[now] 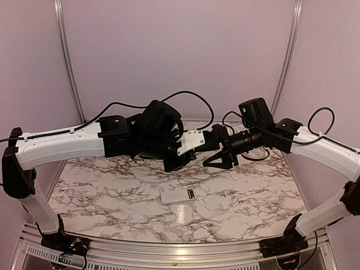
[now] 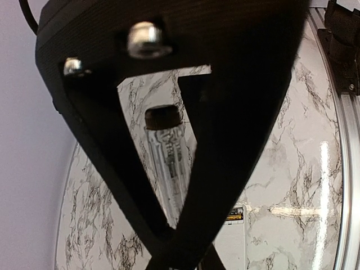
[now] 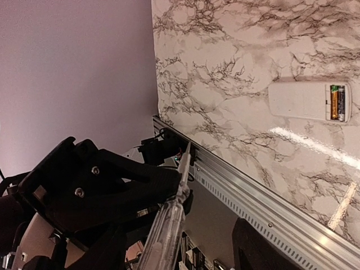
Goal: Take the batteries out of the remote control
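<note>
The white remote control [image 1: 179, 196] lies flat on the marble table, battery recess face up at its right end. Both batteries sit in the recess, one golden-orange [image 3: 334, 102] and one dark [image 3: 341, 103]. The remote also shows in the left wrist view [image 2: 233, 242]. My two arms meet high above the table behind it. My left gripper [image 1: 192, 156] is shut on a clear-handled screwdriver [image 3: 169, 225] at its neck [image 2: 180, 239]. My right gripper [image 1: 220, 151] is open, its fingers either side of the handle [image 3: 191, 253], with one finger [image 3: 253, 247] well clear of it.
An aluminium rail [image 3: 270, 208] runs along the table's near edge, also seen in the top view [image 1: 169, 247]. Lilac walls close in the back and sides. Black cables [image 1: 191, 98] loop above both wrists.
</note>
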